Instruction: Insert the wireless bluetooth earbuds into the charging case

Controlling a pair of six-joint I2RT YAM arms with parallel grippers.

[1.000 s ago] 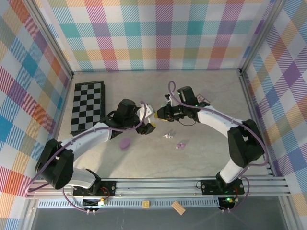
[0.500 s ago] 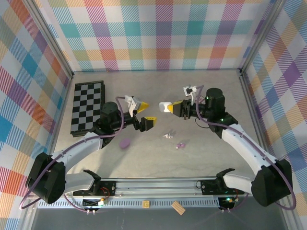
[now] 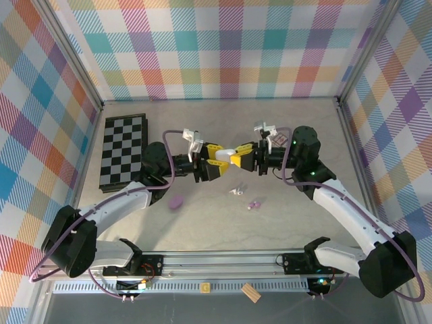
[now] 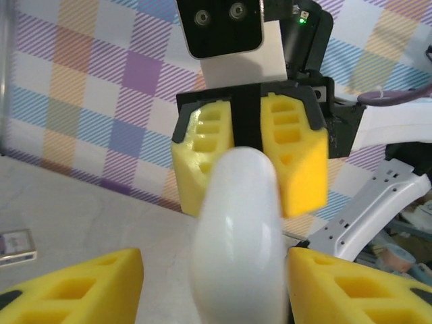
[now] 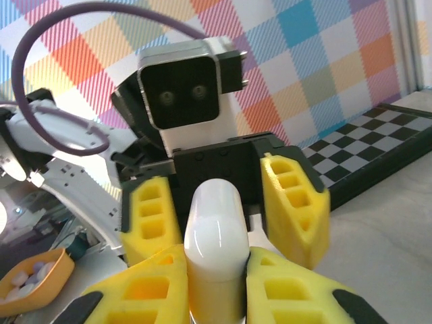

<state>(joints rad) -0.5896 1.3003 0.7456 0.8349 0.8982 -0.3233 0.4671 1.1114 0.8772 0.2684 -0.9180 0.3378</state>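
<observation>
My right gripper [image 3: 241,157] [image 5: 216,287] is shut on the base of a white pebble-shaped charging case [image 3: 232,154] [image 5: 214,223], held level above the table. My left gripper [image 3: 217,162] [image 4: 216,290] faces it, open, with its yellow fingers [image 4: 88,283] on either side of the case's free end [image 4: 239,229]; a gap shows on one side. Two pairs of tiny earbuds lie on the table below: a whitish pair [image 3: 235,191] and a lilac one [image 3: 254,203].
A lilac pebble-shaped case [image 3: 176,202] lies on the table under the left arm. A checkerboard [image 3: 123,150] lies at the left. A small patterned card [image 3: 278,138] sits behind the right gripper. A wooden block [image 3: 251,291] rests on the front rail.
The two grippers came together over the table's middle. My left gripper opened wide, then narrowed round the free end of the white case that the right gripper keeps holding.
</observation>
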